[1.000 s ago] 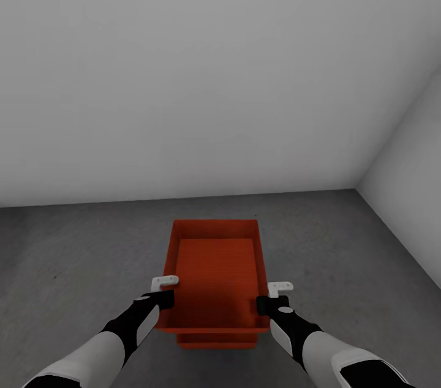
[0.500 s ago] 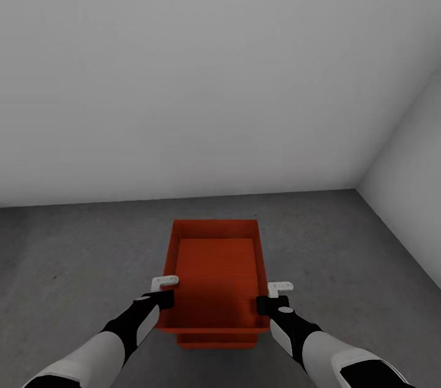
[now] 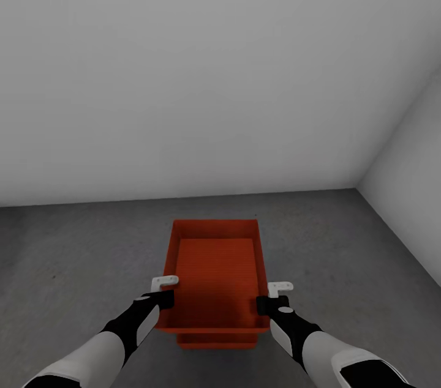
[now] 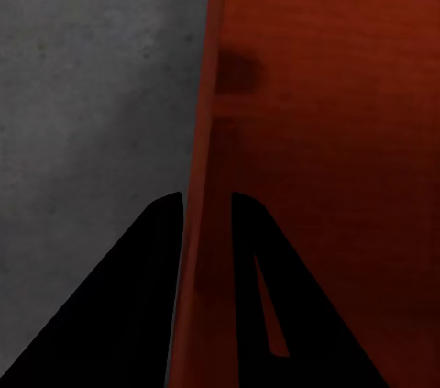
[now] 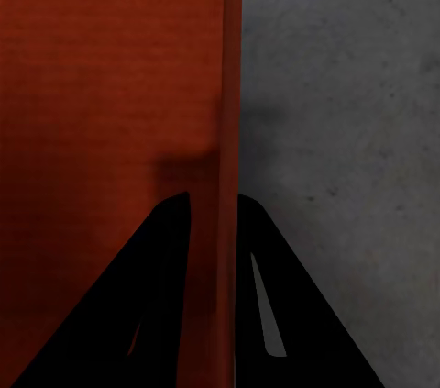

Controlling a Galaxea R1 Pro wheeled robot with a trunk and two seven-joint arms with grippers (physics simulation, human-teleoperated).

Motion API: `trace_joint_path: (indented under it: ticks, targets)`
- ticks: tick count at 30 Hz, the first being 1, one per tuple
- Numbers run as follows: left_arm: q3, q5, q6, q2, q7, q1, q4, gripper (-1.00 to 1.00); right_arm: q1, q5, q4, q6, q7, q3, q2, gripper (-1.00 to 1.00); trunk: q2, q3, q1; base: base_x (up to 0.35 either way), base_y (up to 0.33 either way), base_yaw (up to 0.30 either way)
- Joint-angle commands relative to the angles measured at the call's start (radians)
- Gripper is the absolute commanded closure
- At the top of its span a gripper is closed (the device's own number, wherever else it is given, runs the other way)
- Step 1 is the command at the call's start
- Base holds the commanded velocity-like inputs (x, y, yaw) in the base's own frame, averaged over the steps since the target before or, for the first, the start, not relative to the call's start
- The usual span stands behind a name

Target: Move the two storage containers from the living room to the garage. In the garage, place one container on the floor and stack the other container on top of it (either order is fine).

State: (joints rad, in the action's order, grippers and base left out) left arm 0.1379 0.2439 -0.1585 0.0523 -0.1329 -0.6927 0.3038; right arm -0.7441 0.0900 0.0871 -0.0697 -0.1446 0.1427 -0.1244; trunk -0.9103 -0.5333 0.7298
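Upper storage container (image 3: 215, 272), held over lower container (image 3: 215, 339) on the garage floor (image 3: 73, 253), at 6 o'clock in head view. Our left gripper (image 3: 164, 290) pinches its 9 o'clock wall, right gripper (image 3: 274, 294) its 3 o'clock wall, fingers narrow on each. We should lower level, rims aligned, releasing together.

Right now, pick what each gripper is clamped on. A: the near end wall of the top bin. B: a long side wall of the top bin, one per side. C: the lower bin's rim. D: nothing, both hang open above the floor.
B: the left gripper straddles the top container's left wall, and the right gripper its right wall.
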Motion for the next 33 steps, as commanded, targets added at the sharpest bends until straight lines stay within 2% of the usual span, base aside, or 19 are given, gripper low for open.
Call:
trace_joint_path:
  ticks: [1,33]
  targets:
    - [-0.018,-0.014,0.005,0.000,-0.097,-0.001,0.049,1.00,0.000,0.016,-0.004,-0.005,-0.006,0.006,0.000,1.00,-0.008,-0.004,0.004,0.000,0.000,0.000]
    - [-0.018,-0.014,0.005,0.000,-0.097,-0.001,0.049,1.00,0.000,0.016,-0.004,-0.003,-0.006,0.006,0.002,1.00,-0.232,-0.105,0.127,0.000,0.000,0.000]
